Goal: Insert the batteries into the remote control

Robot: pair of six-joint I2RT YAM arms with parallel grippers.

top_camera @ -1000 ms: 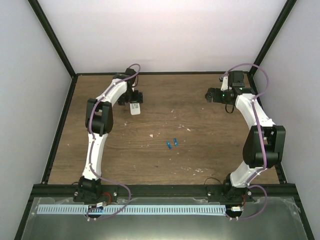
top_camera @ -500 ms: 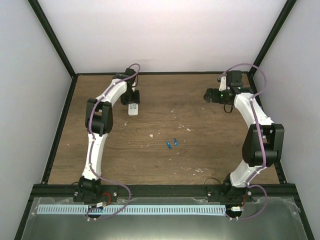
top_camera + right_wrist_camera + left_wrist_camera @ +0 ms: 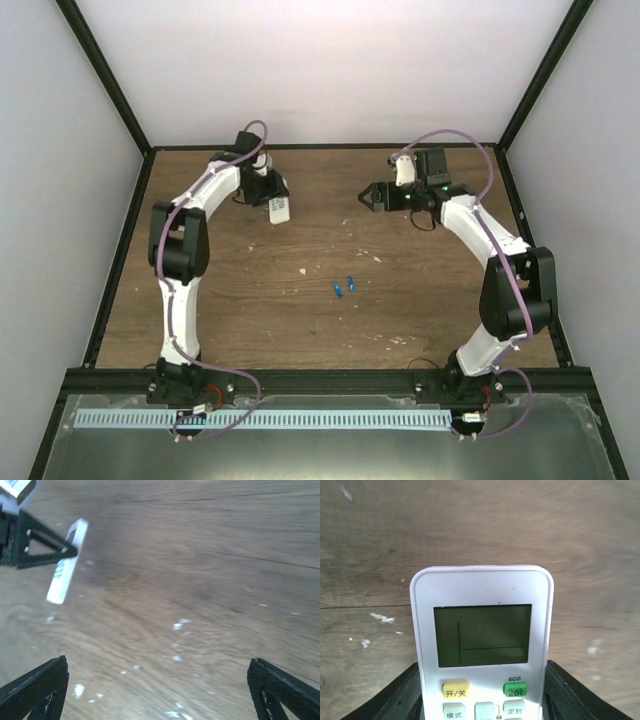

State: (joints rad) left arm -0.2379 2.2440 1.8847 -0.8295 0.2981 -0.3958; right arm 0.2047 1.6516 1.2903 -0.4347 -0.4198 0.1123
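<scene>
The white remote control (image 3: 482, 645) fills the left wrist view, with its dark screen and yellow and green buttons facing the camera. My left gripper (image 3: 482, 707) is shut on its lower sides, one black finger on each edge. From above, the remote control (image 3: 279, 209) sits at the back left under my left gripper (image 3: 272, 196). Two small blue batteries (image 3: 344, 287) lie side by side at the table's middle. My right gripper (image 3: 371, 197) stands open at the back middle and holds nothing. Its wrist view shows the remote control (image 3: 66, 575) held off to the left.
The wooden table (image 3: 430, 300) carries scattered white flecks, among them a small white scrap (image 3: 303, 271) left of the batteries. Black frame posts and pale walls close in the back and sides. Both arm bases stand at the near edge.
My left gripper has shut on the remote and turned it slightly to the right. The right arm has swung left from the back right toward the back middle.
</scene>
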